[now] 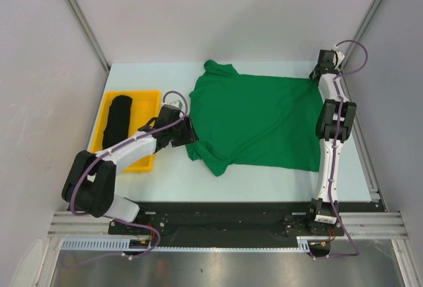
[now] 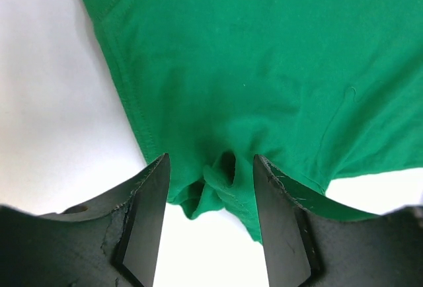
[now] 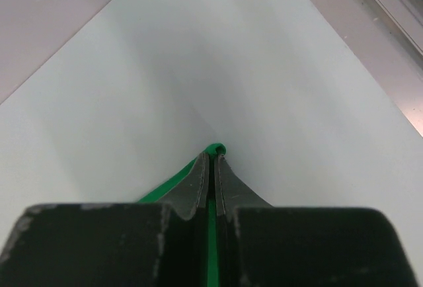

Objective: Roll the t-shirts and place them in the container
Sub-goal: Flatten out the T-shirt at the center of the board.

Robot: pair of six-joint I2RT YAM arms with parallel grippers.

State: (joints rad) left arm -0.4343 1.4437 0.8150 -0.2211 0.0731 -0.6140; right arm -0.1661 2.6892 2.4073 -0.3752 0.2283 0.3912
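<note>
A bright green t-shirt [image 1: 254, 118] lies spread flat on the table, neck to the left, hem to the right. My left gripper [image 1: 187, 130] is open at the shirt's left edge, its fingers [image 2: 151, 198] either side of a bunched green fold [image 2: 221, 178]. My right gripper [image 1: 316, 75] is shut on the shirt's far right hem corner [image 3: 215, 149], green cloth showing between its fingers. A black t-shirt [image 1: 119, 118] lies rolled in a long bundle in the yellow tray [image 1: 149, 95] at the left.
Grey walls close the table at the back and both sides. A metal rail [image 1: 370, 174] runs along the table's right edge. The arm bases sit on a black plate [image 1: 225, 217] at the near edge.
</note>
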